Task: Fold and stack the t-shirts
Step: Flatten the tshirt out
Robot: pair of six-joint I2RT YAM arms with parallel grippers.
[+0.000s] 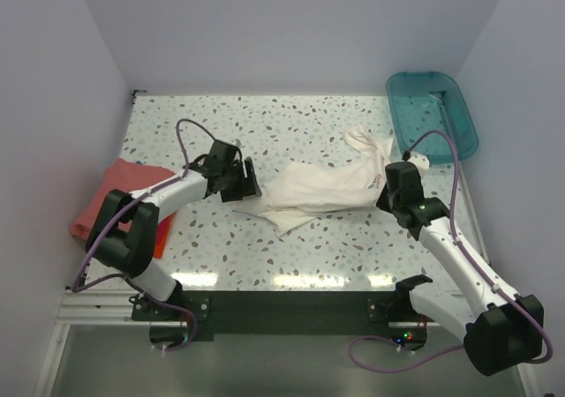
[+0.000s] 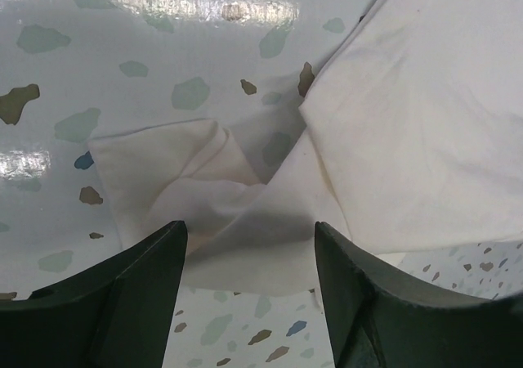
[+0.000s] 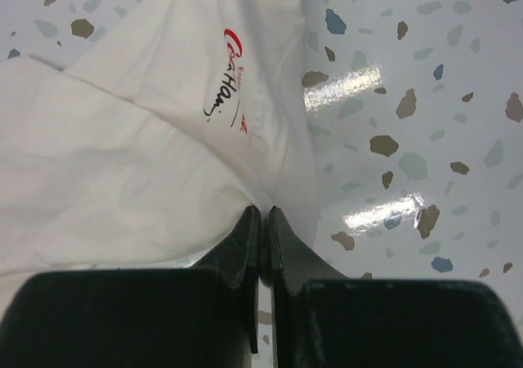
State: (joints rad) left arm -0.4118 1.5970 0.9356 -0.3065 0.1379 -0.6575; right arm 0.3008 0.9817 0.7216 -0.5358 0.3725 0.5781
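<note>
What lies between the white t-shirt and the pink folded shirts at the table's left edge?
In the top view, the left arm and its tool span that stretch above speckled tabletop, the tool at the white t-shirt's edge.

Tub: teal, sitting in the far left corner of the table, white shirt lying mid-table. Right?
Not quite. The tub is in the far right corner of the table, not the left, as the top view shows. It is teal, and the white shirt does lie mid-table.
</note>
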